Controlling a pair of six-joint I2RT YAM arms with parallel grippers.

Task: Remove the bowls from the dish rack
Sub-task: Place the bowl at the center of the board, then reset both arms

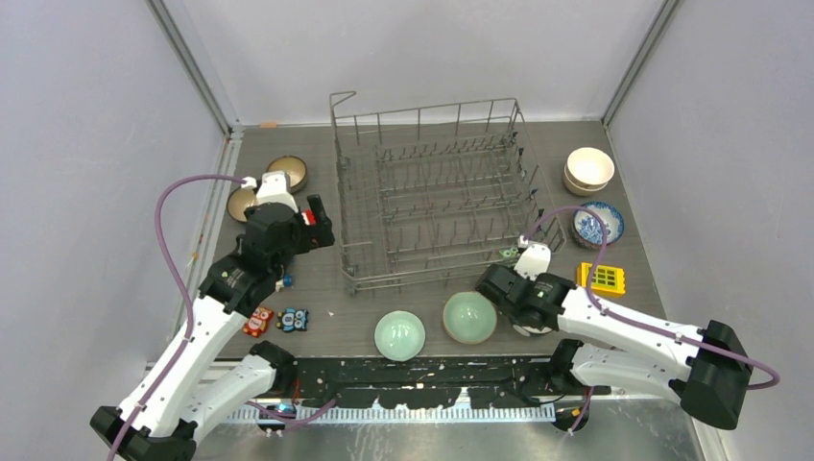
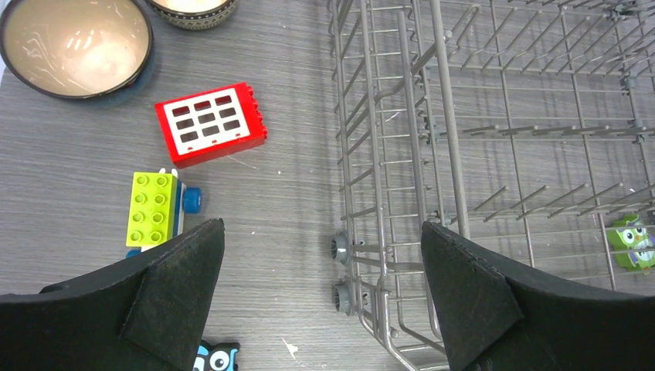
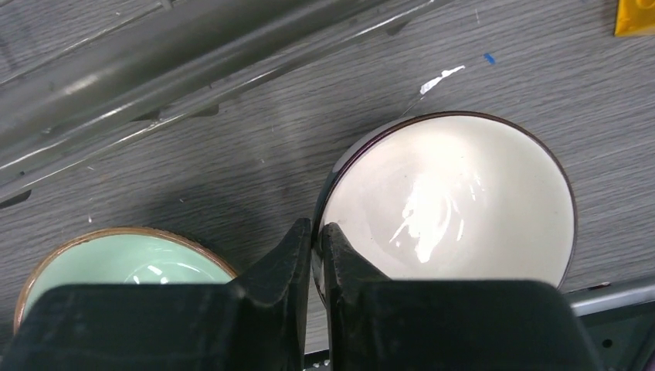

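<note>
The grey wire dish rack stands mid-table with no bowl showing in it. Two pale mint bowls sit upright on the table in front of it. My right gripper is shut on the rim of a white bowl to their right, one finger inside and one outside. Its neighbour lies to the left. My left gripper hangs open near the rack's left side, with nothing between its fingers.
Two beige bowls sit back left. Stacked cream bowls and a blue-and-white bowl sit at right. Toys lie about: a red block, a lime block, a yellow block and a green owl.
</note>
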